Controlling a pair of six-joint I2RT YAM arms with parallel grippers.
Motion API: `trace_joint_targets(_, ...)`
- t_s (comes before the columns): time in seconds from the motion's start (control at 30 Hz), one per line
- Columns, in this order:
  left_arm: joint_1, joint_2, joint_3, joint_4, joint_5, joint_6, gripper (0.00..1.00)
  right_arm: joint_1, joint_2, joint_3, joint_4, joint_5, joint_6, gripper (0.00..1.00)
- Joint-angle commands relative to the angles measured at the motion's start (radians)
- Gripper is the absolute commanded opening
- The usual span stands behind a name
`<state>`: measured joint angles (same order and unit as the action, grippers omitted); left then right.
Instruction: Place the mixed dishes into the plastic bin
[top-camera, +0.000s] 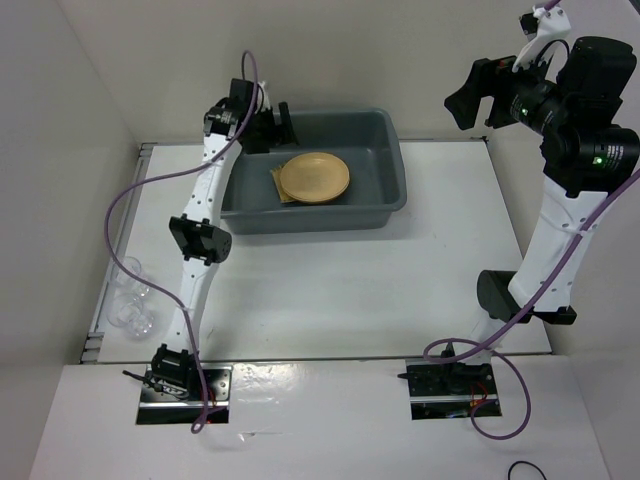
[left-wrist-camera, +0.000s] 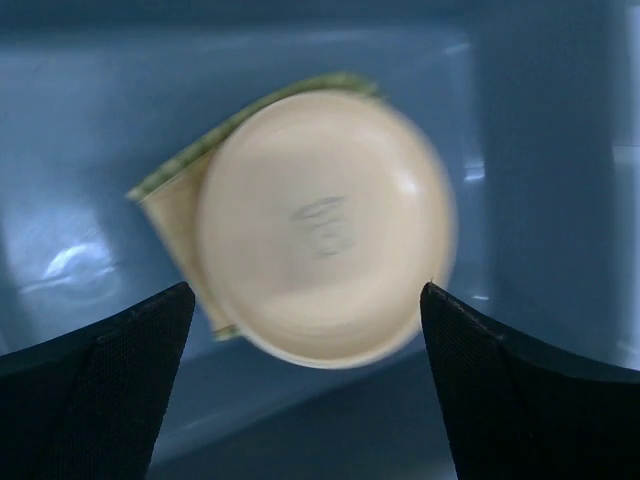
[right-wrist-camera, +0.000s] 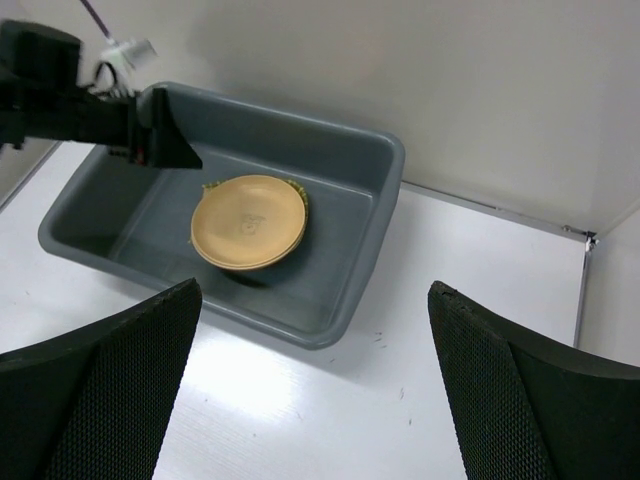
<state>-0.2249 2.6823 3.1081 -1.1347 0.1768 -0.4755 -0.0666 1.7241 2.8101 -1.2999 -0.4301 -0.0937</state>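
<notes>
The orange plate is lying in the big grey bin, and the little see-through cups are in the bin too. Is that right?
Not quite. The orange plate does lie in the grey bin, but the see-through cups are outside it, on the table by its left edge. The top view shows this.

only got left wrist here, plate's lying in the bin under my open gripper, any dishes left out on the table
observer: yes, clear cups stand near the table's left edge, just left of the left arm.
operator: where's the right arm
observer: the right gripper hangs open and empty, raised high to the right of the bin.
operator: where's the bin on the table
observer: at the far edge, by the back wall, left of centre.
</notes>
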Motion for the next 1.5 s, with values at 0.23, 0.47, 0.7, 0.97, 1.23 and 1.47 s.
trace_joint_targets(0.23, -0.048, -0.214, -0.038, -0.165, -0.475, -0.111, 1.0, -0.007, 0.009, 0.045, 0.004, -0.019, 0.008, 0.98)
trace_joint_targets(0.47, -0.039, -0.682, -0.695, -0.165, -1.023, -0.406, 1.0, -0.007, 0.018, 0.054, 0.004, -0.05, 0.008, 0.98)
trace_joint_targets(0.7, 0.203, -1.166, -1.53, 0.137, -0.884, -0.505, 1.0, -0.007, 0.051, 0.075, 0.004, -0.084, 0.017, 0.98)
trace_joint_targets(0.97, 0.478, -1.287, -1.809, 0.286, -0.594, -0.393, 1.0, -0.007, 0.084, 0.117, 0.004, -0.118, 0.028, 0.98)
trace_joint_targets(1.23, 0.547, -1.153, -1.852, 0.221, -0.585, -0.416, 1.0, -0.007, 0.072, 0.082, 0.004, -0.139, 0.028, 0.98)
trace_joint_targets(1.47, 0.547, -1.162, -1.893, 0.26, -0.642, -0.391, 1.0, -0.007, 0.083, 0.058, 0.004, -0.151, 0.037, 0.98)
